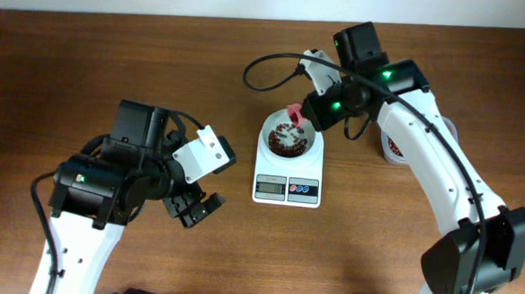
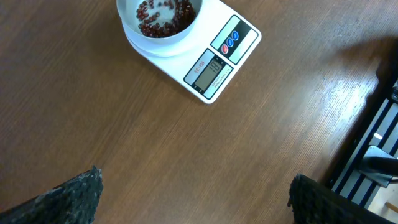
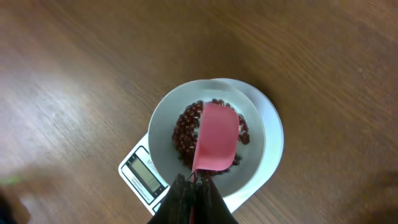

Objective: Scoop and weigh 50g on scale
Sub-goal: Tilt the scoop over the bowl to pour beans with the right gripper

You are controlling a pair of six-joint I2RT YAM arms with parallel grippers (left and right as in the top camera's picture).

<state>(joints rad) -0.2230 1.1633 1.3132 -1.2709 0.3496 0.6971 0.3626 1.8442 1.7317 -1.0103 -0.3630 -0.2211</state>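
While the pink spoon [image 3: 216, 138] hangs over the bowl [image 3: 163, 124], the left gripper [image 1: 194, 206] stands wide

Clamped tight on the spoon's thin handle, the right gripper [image 3: 194, 183] holds the scoop tilted above the bowl; whether anything lies in it cannot be told from here. Under it the beans [image 3: 185, 130] — small, dark red-brown — lie in a loose heap on the bowl's floor, with white showing round them. The bowl sits on the scale [image 1: 286, 189], which stands near the middle of the wooden table [image 1: 87, 57]. Its display and its red and blue buttons are on the side facing the robot; the digits are small and faint. The left gripper hovers over bare wood to the scale's left, well apart from it, its fingers [image 2: 74, 196] spread wide and holding nothing. Behind the right arm a round container [image 1: 390, 149] shows — partly hidden.
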